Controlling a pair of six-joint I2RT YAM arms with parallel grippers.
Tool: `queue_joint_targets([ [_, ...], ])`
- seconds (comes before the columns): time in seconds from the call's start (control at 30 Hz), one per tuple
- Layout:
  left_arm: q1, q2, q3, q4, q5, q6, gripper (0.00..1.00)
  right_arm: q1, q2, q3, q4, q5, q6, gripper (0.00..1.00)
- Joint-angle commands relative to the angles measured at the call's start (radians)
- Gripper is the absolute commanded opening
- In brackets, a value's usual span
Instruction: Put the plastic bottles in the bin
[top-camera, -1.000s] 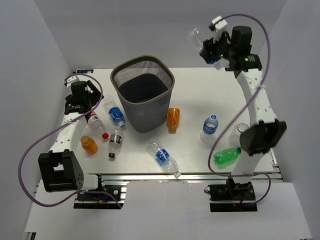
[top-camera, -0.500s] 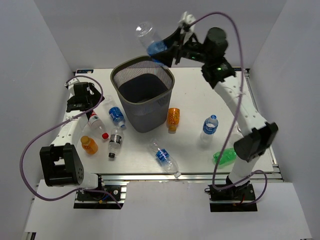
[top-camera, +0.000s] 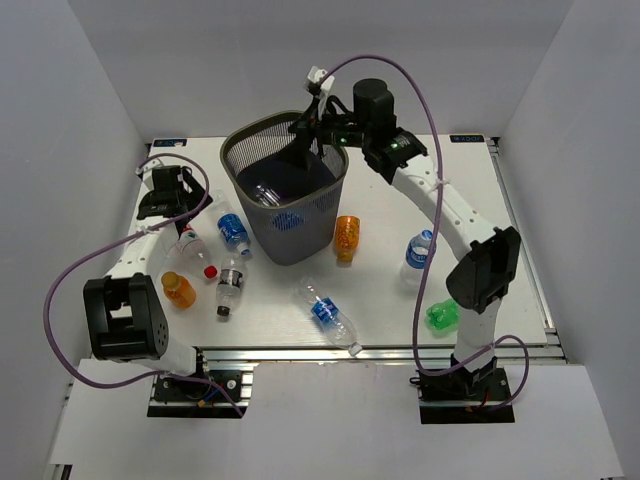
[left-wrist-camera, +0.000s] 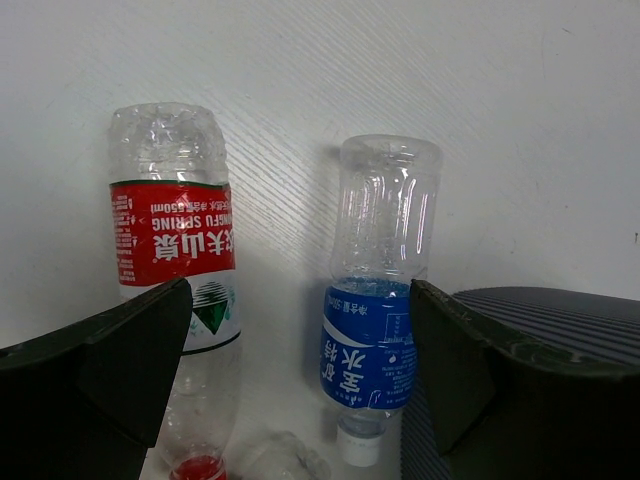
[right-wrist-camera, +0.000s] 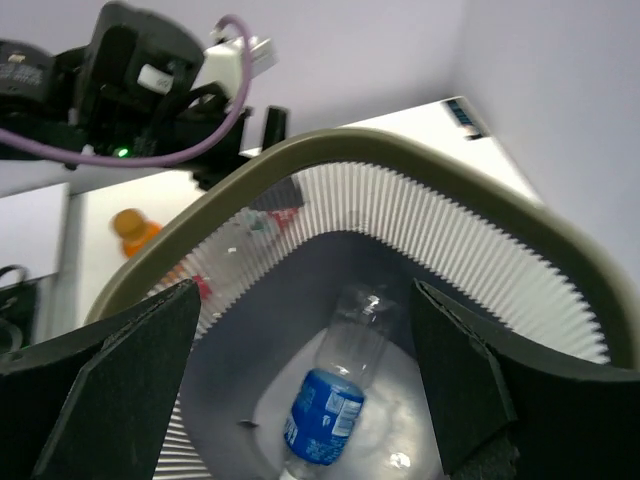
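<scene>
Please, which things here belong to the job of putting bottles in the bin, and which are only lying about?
Belong to the job:
bin; blue-label bottle inside it; on the table: red-label bottle, black-label bottle, two orange bottles, green bottle, three more blue-label bottles.

Only lying about:
purple cables; nothing else loose.

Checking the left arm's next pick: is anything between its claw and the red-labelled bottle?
Nothing visible does. The open left claw looks between the red-labelled bottle and the blue-labelled bottle, which lies beside it, not in front.
</scene>
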Motion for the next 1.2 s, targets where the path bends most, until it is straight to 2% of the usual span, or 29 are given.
queue_joint_targets([
  [0.0, -0.003, 0.009, 0.046, 0.015, 0.040, 0.001, 0.98, -0.008, -0.098, 0.046, -0.019, 0.114, -0.070, 0.90],
  [0.13, -0.003, 0.057, 0.069, 0.023, 0.093, -0.001, 0.98, -0.024, -0.206, -0.047, -0.016, 0.238, -0.049, 0.89],
  [0.2, -0.003, 0.074, 0.080, 0.030, 0.139, -0.001, 0.98, -0.041, -0.248, -0.090, -0.022, 0.359, -0.041, 0.89],
  [0.27, -0.003, 0.103, 0.089, 0.049, 0.178, 0.004, 0.98, -0.094, -0.312, -0.162, -0.022, 0.437, -0.017, 0.89],
  [0.4, -0.003, 0.166, 0.110, 0.066, 0.210, -0.004, 0.98, -0.279, -0.429, -0.292, -0.012, 0.361, 0.118, 0.89],
  [0.43, -0.004, 0.180, 0.124, 0.072, 0.225, -0.007, 0.98, -0.362, -0.446, -0.326, 0.000, 0.341, 0.175, 0.89],
  [0.47, -0.004, 0.195, 0.133, 0.072, 0.230, -0.007, 0.98, -0.398, -0.466, -0.412, 0.017, 0.350, 0.189, 0.89],
  [0.6, -0.015, 0.282, 0.167, 0.081, 0.268, 0.002, 0.98, -0.501, -0.564, -0.593, 0.054, 0.427, 0.207, 0.89],
  [0.73, -0.041, 0.345, 0.198, 0.086, 0.254, 0.018, 0.98, -0.617, -0.631, -0.770, 0.111, 0.436, 0.316, 0.89],
  [0.83, -0.047, 0.394, 0.219, 0.064, 0.247, 0.025, 0.97, -0.676, -0.662, -0.860, 0.123, 0.435, 0.335, 0.89],
  [0.9, -0.050, 0.410, 0.230, 0.055, 0.219, 0.028, 0.92, -0.682, -0.671, -0.882, 0.114, 0.438, 0.333, 0.89],
  [0.93, -0.049, 0.422, 0.233, 0.049, 0.207, 0.027, 0.80, -0.685, -0.674, -0.899, 0.110, 0.438, 0.335, 0.89],
  [1.03, -0.049, 0.424, 0.264, 0.011, 0.173, 0.025, 0.54, -0.691, -0.685, -0.922, 0.097, 0.432, 0.336, 0.89],
  [1.17, -0.049, 0.360, 0.293, -0.034, 0.100, 0.027, 0.44, -0.693, -0.710, -0.952, 0.090, 0.438, 0.338, 0.89],
])
